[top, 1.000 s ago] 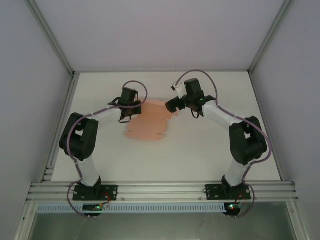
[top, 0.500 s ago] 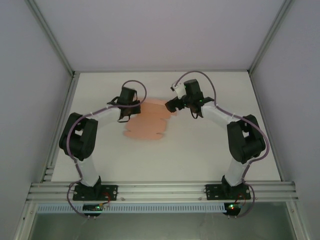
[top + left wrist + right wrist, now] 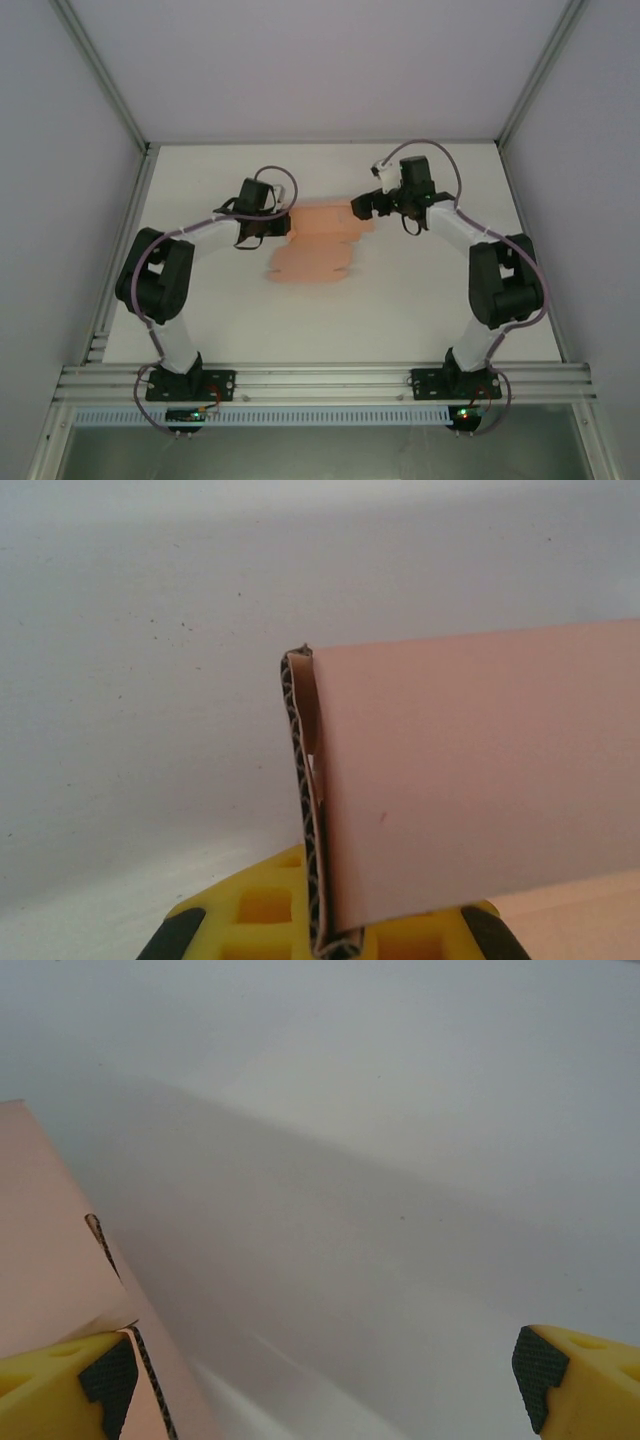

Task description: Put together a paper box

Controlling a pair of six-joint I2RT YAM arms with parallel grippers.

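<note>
The paper box (image 3: 318,250) is a salmon-pink flat die-cut sheet lying mid-table between the two arms. My left gripper (image 3: 283,226) is at the sheet's left edge. In the left wrist view a flap of the card (image 3: 480,780) stands folded upright, its corrugated fold edge pinched between the yellow fingers of the left gripper (image 3: 330,935), which is shut on it. My right gripper (image 3: 360,208) sits at the sheet's far right corner. It is open (image 3: 320,1370), with bare table between its fingers and the card's edge (image 3: 45,1260) just beside its left fingertip.
The white table (image 3: 430,290) is boxed in by pale walls and aluminium posts. A metal rail (image 3: 320,380) runs along the near edge by the arm bases, and another rail (image 3: 125,250) runs down the left side.
Both grippers and the pink sheet have shifted to the right. The left gripper kept its hold on the flap. The right gripper stayed open at the sheet's far right corner.
</note>
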